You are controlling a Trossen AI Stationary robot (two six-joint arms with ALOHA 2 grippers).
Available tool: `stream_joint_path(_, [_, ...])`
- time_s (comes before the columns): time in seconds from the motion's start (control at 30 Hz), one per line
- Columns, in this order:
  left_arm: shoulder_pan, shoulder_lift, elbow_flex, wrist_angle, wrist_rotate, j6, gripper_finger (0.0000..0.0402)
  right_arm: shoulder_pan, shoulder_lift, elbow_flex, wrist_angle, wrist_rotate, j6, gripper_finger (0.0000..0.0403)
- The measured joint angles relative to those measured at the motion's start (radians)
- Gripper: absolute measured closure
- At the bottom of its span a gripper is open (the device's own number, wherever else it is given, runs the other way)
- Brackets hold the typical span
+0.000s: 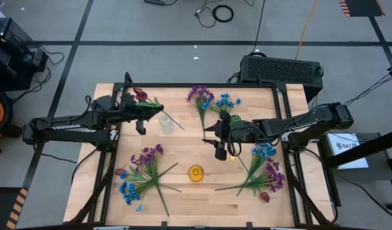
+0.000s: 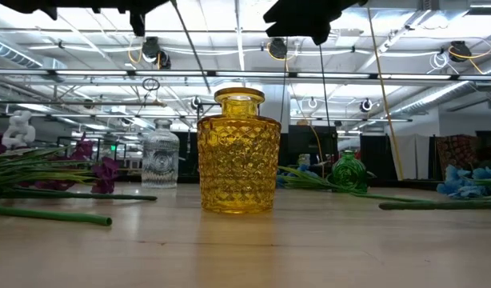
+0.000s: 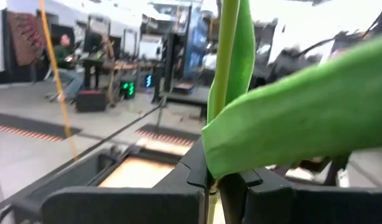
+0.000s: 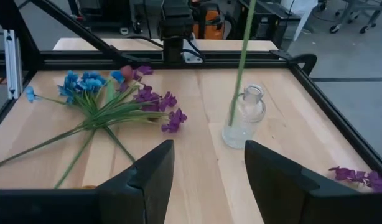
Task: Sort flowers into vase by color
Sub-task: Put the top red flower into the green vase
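Left fingers (image 3: 228,186) visible below leaf (image 3: 303,118)

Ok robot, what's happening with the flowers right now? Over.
Left gripper shut on dark red flower, stem over clear vase. Right gripper open, empty, moving mid-table. Nothing in the way.
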Motion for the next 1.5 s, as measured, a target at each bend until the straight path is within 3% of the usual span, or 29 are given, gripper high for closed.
stream_joint_path(0.2, [-0.018, 0.049, 0.0, 0.074, 0.0, -0.006, 0.0382, -0.001, 0.083, 0.0, 0.129, -0.001, -0.025, 0.0214])
stream_joint_path(0.43, [-0.038, 0.206, -0.001, 0.26, 0.002, -0.013, 0.0382, -0.037, 0.158, 0.0, 0.32, 0.02, -0.036, 0.0214])
stream_joint_path(0.6, [-0.038, 0.325, 0.001, 0.414, 0.054, -0.014, 0.0382, -0.065, 0.155, 0.0, 0.323, 0.106, -0.079, 0.0214])
stream_joint_path(0.7, [-0.037, 0.383, 0.001, 0.484, 0.06, 0.013, 0.0382, -0.078, 0.155, 0.0, 0.323, 0.103, -0.08, 0.0214])
stream_joint_path(1.03, [-0.035, 0.539, 0.053, 0.536, 0.059, 0.047, 0.0382, -0.082, 0.16, 0.0, 0.31, 0.105, -0.087, 0.0216])
stream_joint_path(1.23, [-0.035, 0.599, 0.093, 0.536, 0.1, 0.039, 0.0382, -0.082, 0.155, 0.0, 0.271, 0.133, -0.085, 0.0245])
stream_joint_path(1.5, [-0.035, 0.618, 0.097, 0.533, 0.125, 0.041, 0.0382, -0.082, 0.151, 0.0, 0.269, 0.135, -0.063, 0.0321])
